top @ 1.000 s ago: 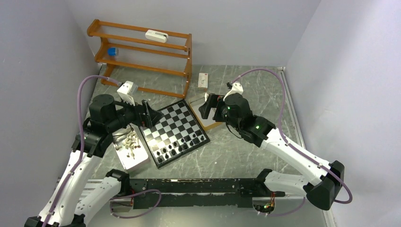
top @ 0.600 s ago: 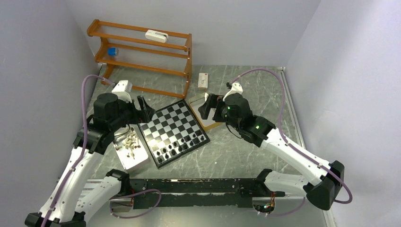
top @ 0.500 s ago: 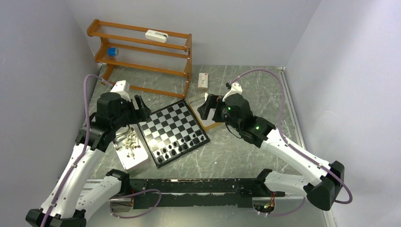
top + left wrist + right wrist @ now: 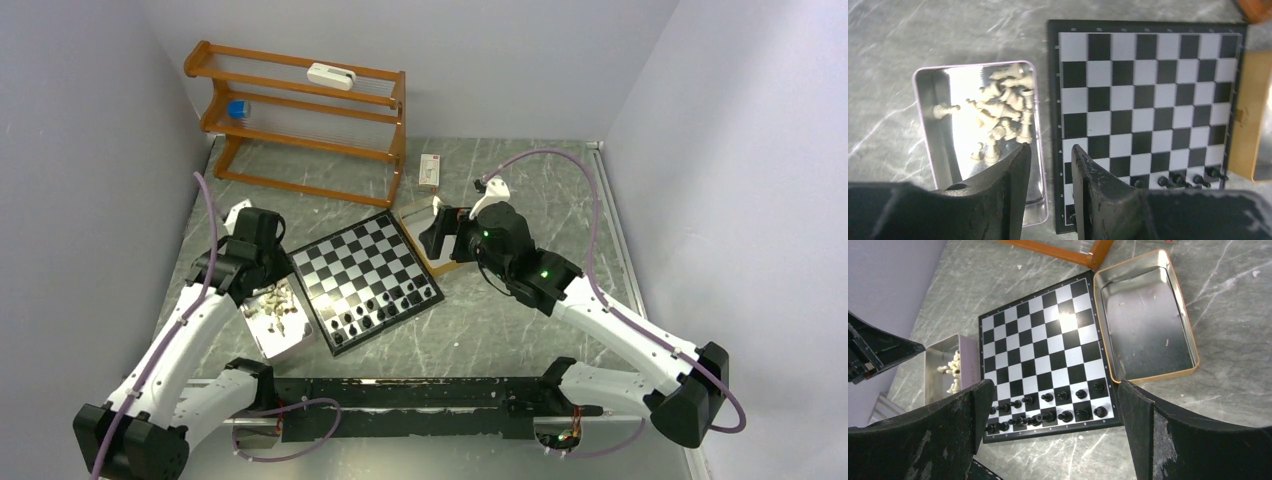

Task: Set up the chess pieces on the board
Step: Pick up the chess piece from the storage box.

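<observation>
The board (image 4: 365,275) lies in the middle of the table. Black chess pieces (image 4: 385,308) crowd its two near rows; all stand upright (image 4: 1033,419). Cream-white chess pieces (image 4: 1003,112) lie heaped in a silver tray (image 4: 923,115) left of the board. My left gripper (image 4: 1050,150) hovers over the tray's far end and the board's left edge (image 4: 1053,125). Its jaws are narrowed but apart, with nothing between them. My right gripper (image 4: 1056,385) hangs wide open and empty above the board's right side, near a gold-rimmed tray (image 4: 1193,360).
A wooden rack (image 4: 300,110) stands at the back left with a white item and a blue item on it. A small box (image 4: 429,170) lies behind the gold-rimmed tray (image 4: 445,268). Grey walls close in left and right.
My left arm has swung back from the board's far-left corner to over the silver tray, and its jaws have narrowed. The right arm has barely moved.
</observation>
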`<state>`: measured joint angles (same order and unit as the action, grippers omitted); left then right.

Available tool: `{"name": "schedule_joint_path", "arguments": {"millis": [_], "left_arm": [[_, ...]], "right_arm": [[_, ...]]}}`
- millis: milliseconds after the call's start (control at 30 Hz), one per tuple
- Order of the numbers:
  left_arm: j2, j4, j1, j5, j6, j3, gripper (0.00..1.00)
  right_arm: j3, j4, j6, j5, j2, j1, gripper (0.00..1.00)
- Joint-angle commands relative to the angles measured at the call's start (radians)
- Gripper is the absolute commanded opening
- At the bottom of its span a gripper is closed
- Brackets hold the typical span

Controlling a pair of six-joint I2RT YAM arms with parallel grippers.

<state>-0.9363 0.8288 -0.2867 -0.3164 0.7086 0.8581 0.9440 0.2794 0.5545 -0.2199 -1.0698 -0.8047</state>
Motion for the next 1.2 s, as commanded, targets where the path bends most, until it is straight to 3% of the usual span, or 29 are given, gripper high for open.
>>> {"name": "schedule_joint_path", "arguments": {"millis": [0, 167, 567, 1167], "left_arm": [[-0.022, 0.058, 0.102, 0.0, 0.116, -0.044, 0.43], [-0.028, 0.076, 0.245, 0.072, 0.195, -0.137, 0.4], [-0.079, 0.034, 0.252, 0.032, 0.288, -0.212, 0.38], [-0.139, -0.094, 0.253, 0.069, 0.254, -0.238, 0.36]], "right_arm": [[0.021, 0.035, -0.031, -0.033, -0.016, -0.005, 1.0], [0.007, 0.034, -0.038, -0.041, -0.013, -0.006, 1.0], [0.008, 0.045, -0.071, -0.056, 0.009, -0.005, 1.0], [-0.011, 0.046, -0.076, -0.054, 0.026, -0.005, 1.0]]}}
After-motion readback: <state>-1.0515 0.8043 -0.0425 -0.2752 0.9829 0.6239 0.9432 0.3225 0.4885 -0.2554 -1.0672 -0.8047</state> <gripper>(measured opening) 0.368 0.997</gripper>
